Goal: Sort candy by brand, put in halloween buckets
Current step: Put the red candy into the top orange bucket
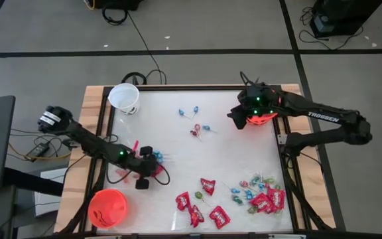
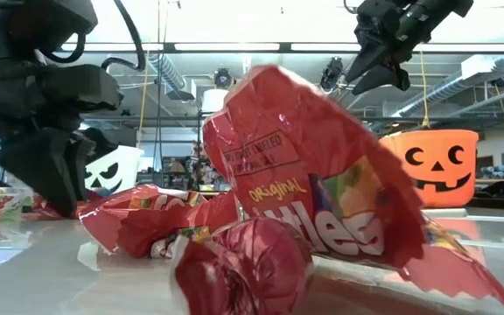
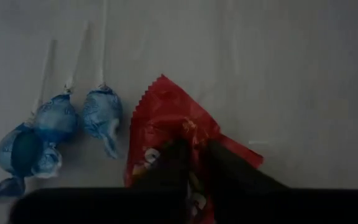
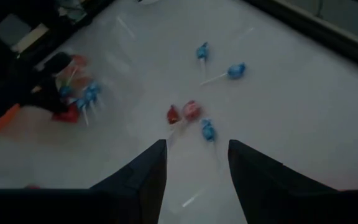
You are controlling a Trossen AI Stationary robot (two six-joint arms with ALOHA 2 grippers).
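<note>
My left gripper [image 3: 194, 146] is down on the table's left side [image 1: 148, 162], shut on a red candy packet [image 3: 166, 118]. Three blue-wrapped lollipops [image 3: 55, 121] lie on the table beside it. My right gripper [image 4: 194, 165] hangs open, with nothing between its fingers, high over the far right [image 1: 239, 114], next to an orange pumpkin bucket [image 1: 262, 118]. A white bucket [image 1: 125, 98] stands at the far left and a second orange bucket [image 1: 108, 207] at the near left. My left gripper pinches the red packet between its two fingers at a wrinkled spot near the packet's middle [image 3: 190, 130]. The fingers slant down onto it from above. The packet's far corner [image 3: 160, 84] lies flat on the table.
Several red packets [image 1: 201, 206] lie near the front edge, and a mixed heap of candy [image 1: 262, 198] sits at the near right. A few lollipops [image 1: 194, 119] are scattered mid-table. A raised black frame [image 1: 91, 133] borders the white surface.
</note>
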